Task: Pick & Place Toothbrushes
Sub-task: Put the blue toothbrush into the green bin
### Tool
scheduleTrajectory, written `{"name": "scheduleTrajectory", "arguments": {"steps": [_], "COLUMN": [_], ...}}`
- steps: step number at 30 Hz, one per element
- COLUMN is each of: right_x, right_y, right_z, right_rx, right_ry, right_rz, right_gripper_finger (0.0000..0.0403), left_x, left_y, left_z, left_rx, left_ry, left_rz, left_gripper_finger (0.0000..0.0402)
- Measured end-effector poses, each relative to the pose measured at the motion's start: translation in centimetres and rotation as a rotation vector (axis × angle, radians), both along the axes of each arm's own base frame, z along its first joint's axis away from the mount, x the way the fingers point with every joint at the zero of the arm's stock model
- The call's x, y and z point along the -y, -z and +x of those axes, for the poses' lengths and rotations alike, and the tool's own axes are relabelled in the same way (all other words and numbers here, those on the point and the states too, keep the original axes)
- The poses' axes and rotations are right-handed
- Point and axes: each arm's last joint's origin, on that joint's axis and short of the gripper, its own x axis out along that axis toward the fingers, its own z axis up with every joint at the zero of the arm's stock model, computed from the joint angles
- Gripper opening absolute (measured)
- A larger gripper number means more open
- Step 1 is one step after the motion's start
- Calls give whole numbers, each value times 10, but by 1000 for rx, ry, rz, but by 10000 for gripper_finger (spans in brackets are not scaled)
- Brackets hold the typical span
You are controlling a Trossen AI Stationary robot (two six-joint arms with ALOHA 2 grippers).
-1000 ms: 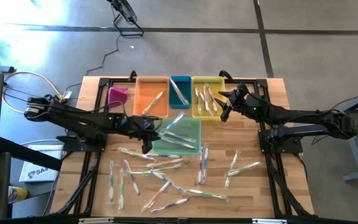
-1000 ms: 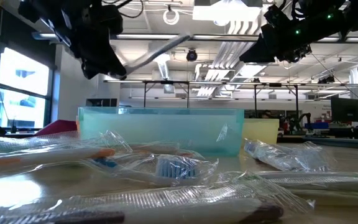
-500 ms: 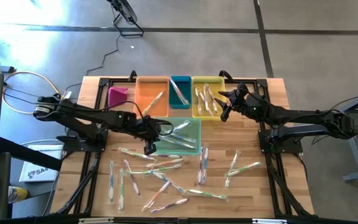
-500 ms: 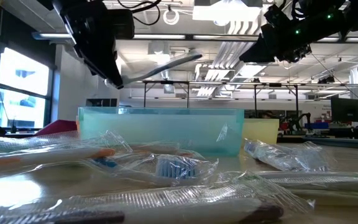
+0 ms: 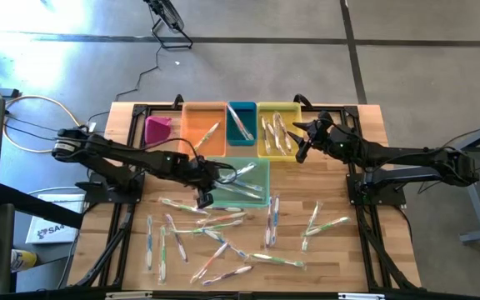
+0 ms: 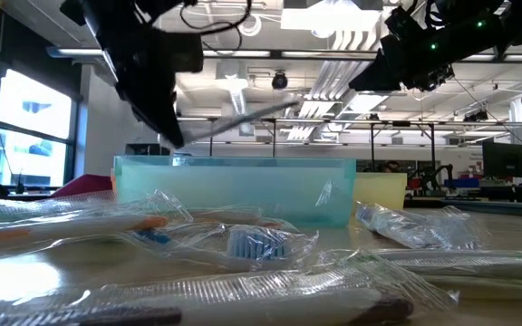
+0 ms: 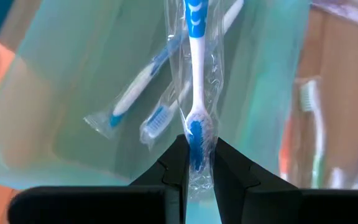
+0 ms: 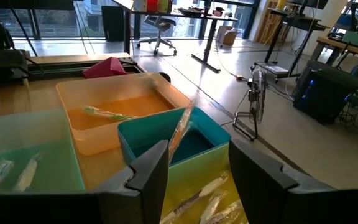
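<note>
My left arm reaches in from the left edge toward the middle, its left end effector (image 5: pixel 207 187) raised off the worktop, fingers (image 7: pixel 178 163) pinched together on something thin. My right arm stretches in from the right along the far side, its right end effector (image 5: pixel 300 143) hovering with fingers (image 8: pixel 151 168) spread and holding nothing.

held toothbrush (image 7: pixel 194 74): blue-white (clear wrap) | bins: mint (image 5: pixel 261 179), orange (image 5: pixel 198 137), teal (image 5: pixel 242 112), yellow (image 5: pixel 267 146) | table (image 5: pixel 340 242): wood
</note>
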Motion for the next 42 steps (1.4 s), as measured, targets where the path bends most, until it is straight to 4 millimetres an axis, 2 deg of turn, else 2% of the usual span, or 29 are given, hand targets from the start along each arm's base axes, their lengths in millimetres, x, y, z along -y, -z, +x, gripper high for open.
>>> {"name": "scheduleTrajectory", "arguments": {"steps": [4,27,42], "right_x": [0,0,0], "right_y": [0,0,0], "right_z": [0,0,0], "right_rx": [-1,-1,-1], "right_ry": [0,0,0], "right_rz": [0,0,0], "right_gripper_finger": [161,161,161], "left_x": [1,4,4], "left_y": [15,49,49], "left_z": [7,24,24], "left_rx": [-54,-132,-132], "left_ry": [6,12,-7], "left_rz": [-6,-62,-81], "left_gripper_finger": [45,45,56]}}
